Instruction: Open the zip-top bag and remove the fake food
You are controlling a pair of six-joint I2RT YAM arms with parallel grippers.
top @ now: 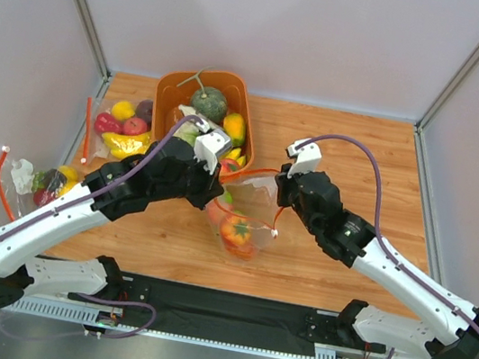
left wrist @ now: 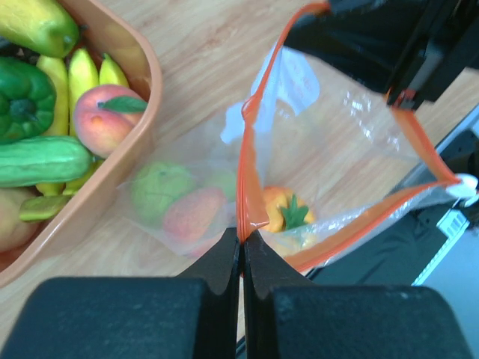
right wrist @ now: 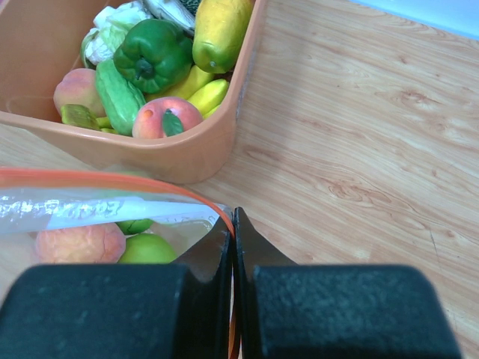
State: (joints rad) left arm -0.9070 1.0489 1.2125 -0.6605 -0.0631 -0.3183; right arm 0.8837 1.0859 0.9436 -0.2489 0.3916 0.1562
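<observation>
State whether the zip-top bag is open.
Open: the zip-top bag's orange strip gapes in a wide loop between left claw and right claw; fake food inside.

walls: pale grey panels | table: light wood planks | light: even

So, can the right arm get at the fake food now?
Probably not. The zip-top bag is held open, but the right arm has its jaws shut on its rim, as has the left arm; neither is free for the fake food.
</observation>
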